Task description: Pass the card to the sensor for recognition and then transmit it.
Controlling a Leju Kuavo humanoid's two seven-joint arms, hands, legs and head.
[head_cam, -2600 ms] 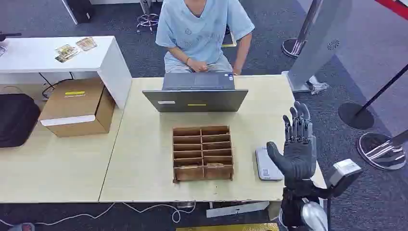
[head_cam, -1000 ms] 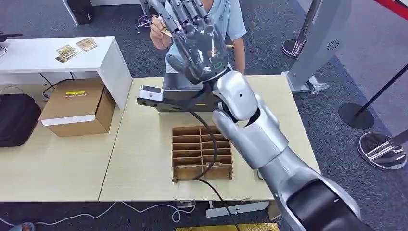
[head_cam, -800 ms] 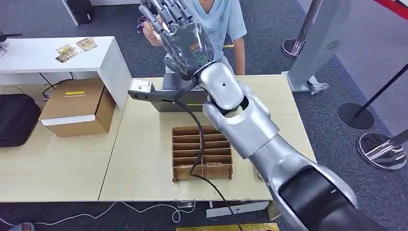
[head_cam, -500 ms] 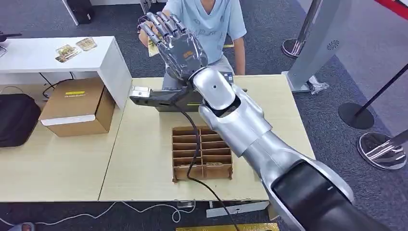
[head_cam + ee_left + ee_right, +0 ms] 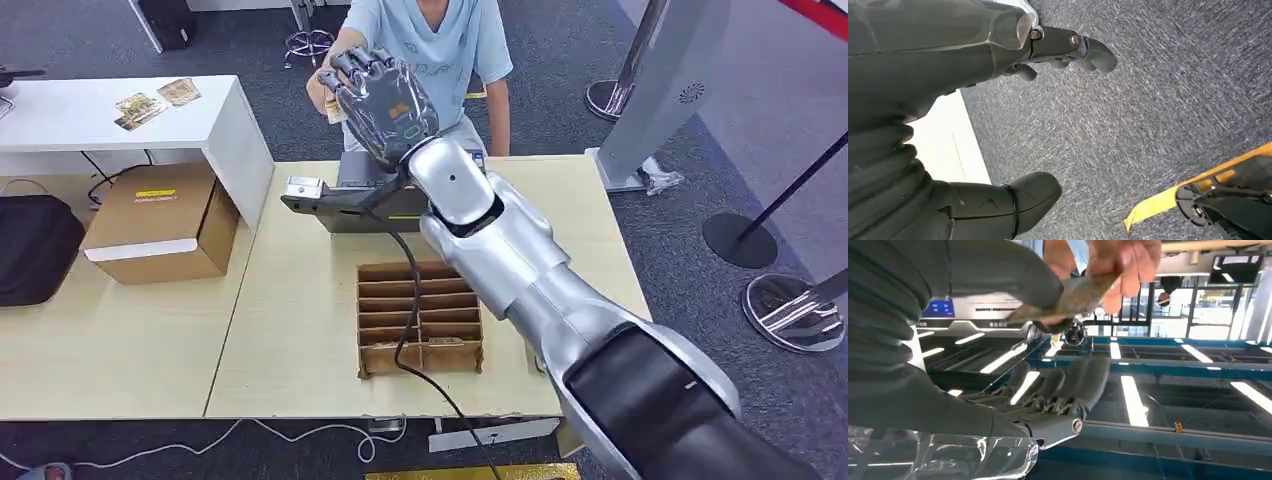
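The right hand (image 5: 385,95) reaches up at the frame's top centre, thumb and curling fingers closing around the card (image 5: 1068,297), which the person's hand (image 5: 1120,267) is also pinching.

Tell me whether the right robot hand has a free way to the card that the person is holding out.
Probably yes. The right robot hand is raised over the laptop, right at the person's hand; its thumb looks to be touching the card, with nothing between.
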